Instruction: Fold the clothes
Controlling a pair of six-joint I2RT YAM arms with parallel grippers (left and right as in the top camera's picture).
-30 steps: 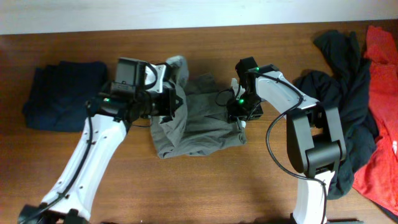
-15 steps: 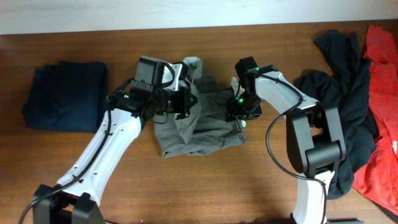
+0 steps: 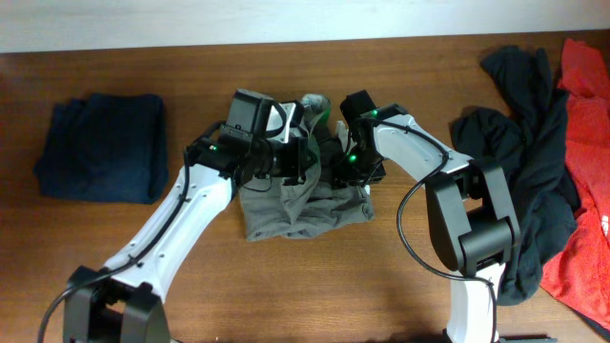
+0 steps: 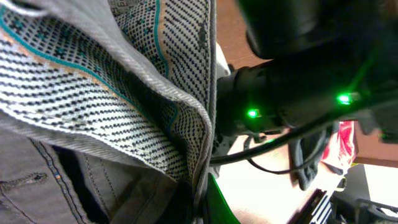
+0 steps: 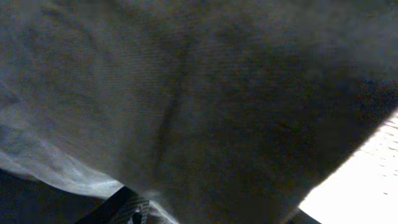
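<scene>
Pinching a raised fold of the grey-khaki cloth trousers (image 3: 295, 217) with my left gripper (image 3: 303, 160), I am holding its jaws fully closed on the cloth at the trousers' far edge. In the left wrist view, the patterned waistband lining (image 4: 124, 93) is draping directly across the lens. The trousers are lying crumpled on the brown wooden table (image 3: 381, 286). My right gripper (image 3: 341, 170) is sitting against the trousers' right side, touching the cloth. Its wrist view is showing mostly grey fabric, and its jaws are standing about half open. A folded dark navy garment (image 3: 100, 148) is resting well left of the trousers. A black garment (image 3: 519, 143) and a red garment (image 3: 581, 191) are lying heaped well to their right.
</scene>
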